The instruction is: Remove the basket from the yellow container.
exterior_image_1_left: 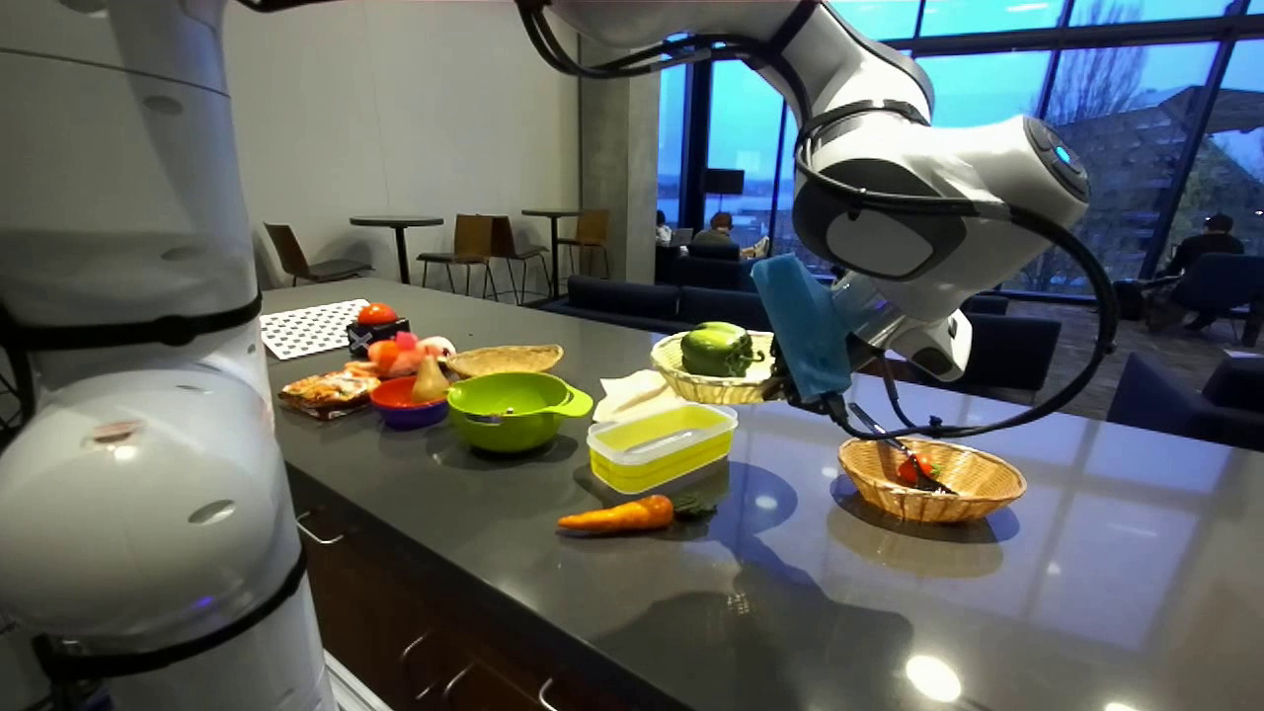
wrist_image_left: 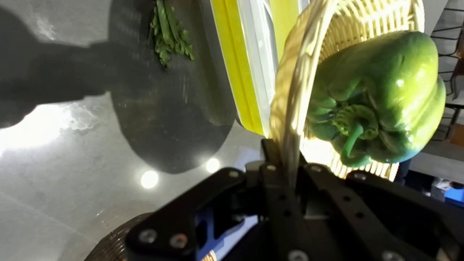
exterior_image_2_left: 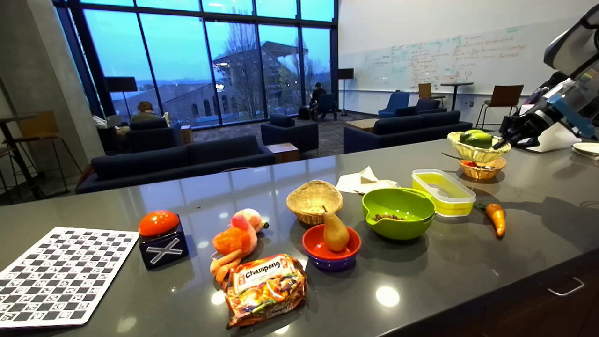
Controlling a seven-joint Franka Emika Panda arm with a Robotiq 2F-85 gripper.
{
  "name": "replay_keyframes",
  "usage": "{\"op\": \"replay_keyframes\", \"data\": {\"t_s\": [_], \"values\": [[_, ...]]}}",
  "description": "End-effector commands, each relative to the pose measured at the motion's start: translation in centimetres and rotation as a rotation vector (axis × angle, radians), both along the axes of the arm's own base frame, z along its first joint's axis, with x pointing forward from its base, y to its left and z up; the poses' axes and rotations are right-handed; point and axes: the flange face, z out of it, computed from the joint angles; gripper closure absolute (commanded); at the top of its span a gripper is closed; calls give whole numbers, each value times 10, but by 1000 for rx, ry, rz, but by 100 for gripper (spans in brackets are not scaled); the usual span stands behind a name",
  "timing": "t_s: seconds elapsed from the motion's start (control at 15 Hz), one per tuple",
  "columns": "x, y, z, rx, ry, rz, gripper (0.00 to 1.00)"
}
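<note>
The gripper (wrist_image_left: 284, 156) is clamped on the rim of the basket (exterior_image_1_left: 706, 388), which hangs above the table (exterior_image_1_left: 464, 494), a pepper (exterior_image_1_left: 716, 349) inside. The tub (exterior_image_1_left: 660, 466) stands lower than the gripper, off to one side. Below the gripper the grey, glossy table shows dark shadows (wrist_image_left: 170, 119) and round glints (wrist_image_left: 149, 179). Well beyond the gripper are dark sofas (exterior_image_1_left: 632, 301), tall windows (exterior_image_1_left: 987, 94) and, in an exterior view, a whiteboard (exterior_image_2_left: 444, 61).

A pear (exterior_image_2_left: 336, 234) sits in a red bowl (exterior_image_2_left: 314, 245) between a lime-green bowl (exterior_image_2_left: 398, 228) and a Champong packet (exterior_image_2_left: 267, 291).
</note>
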Motion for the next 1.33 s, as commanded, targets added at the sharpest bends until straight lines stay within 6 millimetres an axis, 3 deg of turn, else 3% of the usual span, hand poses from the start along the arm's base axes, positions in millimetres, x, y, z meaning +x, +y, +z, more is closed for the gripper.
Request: {"op": "replay_keyframes", "data": {"t_s": [0.0, 0.53, 1.27], "values": [[-2, -5, -7, 44, -11, -74, 98], [11, -20, -38, 83, 31, -209, 98], [20, -33, -50, 180, 111, -482, 98]]}}
